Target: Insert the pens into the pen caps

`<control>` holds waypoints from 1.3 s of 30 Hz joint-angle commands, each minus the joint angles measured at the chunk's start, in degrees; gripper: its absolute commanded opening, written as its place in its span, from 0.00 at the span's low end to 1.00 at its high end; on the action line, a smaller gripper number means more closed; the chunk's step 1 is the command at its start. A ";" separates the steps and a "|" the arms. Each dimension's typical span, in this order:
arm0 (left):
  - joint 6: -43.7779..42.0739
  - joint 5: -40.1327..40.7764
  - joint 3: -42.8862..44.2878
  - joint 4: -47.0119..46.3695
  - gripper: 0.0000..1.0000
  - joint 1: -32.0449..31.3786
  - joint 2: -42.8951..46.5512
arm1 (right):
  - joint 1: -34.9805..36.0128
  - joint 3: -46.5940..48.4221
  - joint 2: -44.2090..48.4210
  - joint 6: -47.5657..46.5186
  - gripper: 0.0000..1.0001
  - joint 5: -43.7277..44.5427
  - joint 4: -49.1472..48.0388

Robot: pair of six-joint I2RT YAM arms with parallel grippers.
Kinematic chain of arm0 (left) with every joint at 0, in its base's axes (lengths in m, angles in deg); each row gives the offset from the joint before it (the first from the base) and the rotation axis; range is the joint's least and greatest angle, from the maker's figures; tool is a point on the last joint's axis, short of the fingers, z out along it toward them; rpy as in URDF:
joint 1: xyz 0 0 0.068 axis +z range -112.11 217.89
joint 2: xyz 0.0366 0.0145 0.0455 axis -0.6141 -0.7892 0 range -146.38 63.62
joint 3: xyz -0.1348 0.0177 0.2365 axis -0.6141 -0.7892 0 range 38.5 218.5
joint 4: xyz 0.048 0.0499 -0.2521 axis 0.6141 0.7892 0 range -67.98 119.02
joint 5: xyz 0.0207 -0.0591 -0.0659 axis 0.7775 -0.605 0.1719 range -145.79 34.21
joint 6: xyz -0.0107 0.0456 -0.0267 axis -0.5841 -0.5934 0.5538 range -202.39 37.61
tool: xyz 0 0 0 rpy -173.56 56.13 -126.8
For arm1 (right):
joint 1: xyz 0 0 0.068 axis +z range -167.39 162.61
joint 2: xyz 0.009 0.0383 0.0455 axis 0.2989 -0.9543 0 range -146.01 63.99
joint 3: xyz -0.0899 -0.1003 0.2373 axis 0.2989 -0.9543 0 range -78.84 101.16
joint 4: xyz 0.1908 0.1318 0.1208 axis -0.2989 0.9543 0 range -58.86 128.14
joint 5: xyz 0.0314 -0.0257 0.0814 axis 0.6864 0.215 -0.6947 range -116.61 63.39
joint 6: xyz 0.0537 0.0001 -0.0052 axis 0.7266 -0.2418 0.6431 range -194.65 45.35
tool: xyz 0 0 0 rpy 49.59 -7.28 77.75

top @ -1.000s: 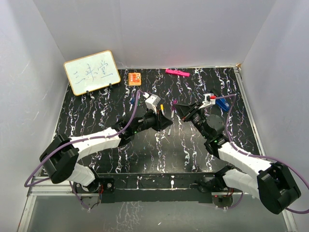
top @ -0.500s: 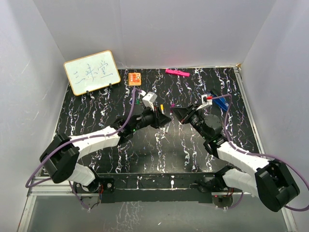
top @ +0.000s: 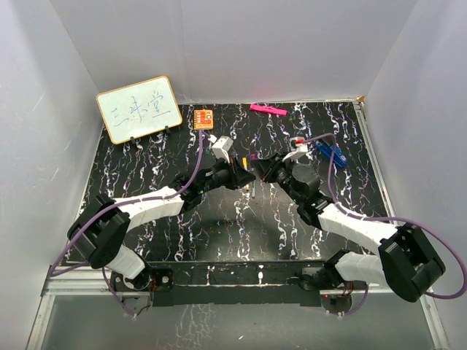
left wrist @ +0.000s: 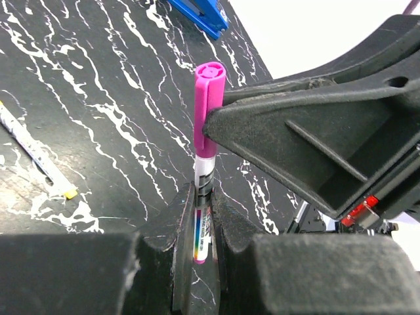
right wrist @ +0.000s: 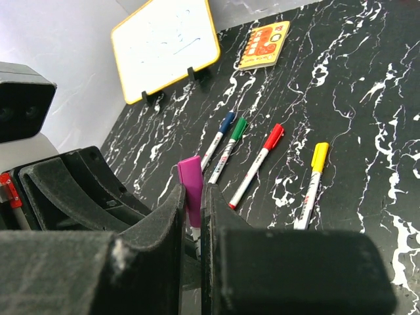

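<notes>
We are working over the black marbled table (top: 146, 168), with both arms reaching in to meet at its middle. The left gripper (top: 246, 175) and the right gripper (top: 263, 169) are facing each other tip to tip, and the one thing in hand is hanging between them above the table.

From the left wrist, we are seeing the left gripper (left wrist: 202, 220) clamping hard on the white barrel of the pen (left wrist: 203, 180), its jaws closed down to the barrel's width. The right gripper (right wrist: 193, 197) is likewise closed tight, pinching the purple cap (right wrist: 190, 178) from the sides.

The relation that matters is the pen's long axis. It is running crosswise to both grippers, with the purple cap (left wrist: 208, 105) sitting at the far end, in line with the barrel. The cap is covering the tip already; a short stretch of barrel is showing between it and the left jaws. Whether it is fully seated we cannot tell. We are judging that any remaining push should go along that axis, the cap and the barrel closing toward each other.

Beyond, the blue pen (right wrist: 218, 138), green pen (right wrist: 228, 149), red pen (right wrist: 256, 167) and yellow pen (right wrist: 310, 190) are lying capped on the table.
</notes>
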State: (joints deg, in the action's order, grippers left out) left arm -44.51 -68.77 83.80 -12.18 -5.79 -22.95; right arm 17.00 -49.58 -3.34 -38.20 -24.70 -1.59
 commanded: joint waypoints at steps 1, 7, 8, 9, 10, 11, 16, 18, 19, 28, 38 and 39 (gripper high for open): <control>-2.24 7.10 2.97 -9.95 0.00 3.50 2.70 | 6.60 2.38 -2.47 -0.68 0.00 -3.36 10.26; -5.58 9.95 3.70 -8.46 0.00 5.22 4.64 | 9.27 3.44 -5.67 -0.08 0.00 -1.19 12.62; -5.76 10.17 3.66 -8.41 0.00 5.53 4.87 | 9.59 3.63 -6.10 -0.06 0.00 -0.91 13.00; -5.95 10.35 3.67 -8.43 0.00 5.78 5.05 | 9.82 3.81 -6.48 -0.07 0.00 -0.68 13.42; -6.06 10.49 3.68 -8.42 0.00 6.06 5.25 | 10.06 4.06 -6.90 -0.06 0.00 -0.49 13.94; -6.07 10.55 3.66 -8.43 0.00 6.37 5.45 | 10.26 4.25 -7.32 -0.06 0.00 -0.36 14.36; -6.16 10.39 3.66 -8.54 0.00 7.33 6.03 | 10.91 4.87 -8.96 0.15 0.00 -0.02 15.74; -6.07 9.94 3.63 -8.28 0.00 7.38 6.06 | 10.96 5.05 -9.05 0.33 0.00 0.46 15.69; -5.82 9.64 3.43 -8.26 0.00 7.42 6.06 | 10.96 5.15 -9.05 0.45 0.00 0.99 15.69; -3.70 3.82 1.20 -2.19 0.00 7.38 5.88 | 10.96 12.94 -9.24 -3.94 0.22 12.26 17.35; -3.84 3.22 -1.03 12.42 0.00 7.38 4.10 | 10.92 17.17 3.73 -12.24 0.42 27.63 12.05; -4.12 3.56 -0.40 13.68 0.00 7.38 3.41 | 10.90 16.58 5.51 -12.80 0.43 29.02 11.59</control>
State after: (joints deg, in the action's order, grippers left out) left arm -48.07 -66.67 82.53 -4.59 1.66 -19.43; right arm 27.93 -34.37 -5.84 -46.62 -3.71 14.74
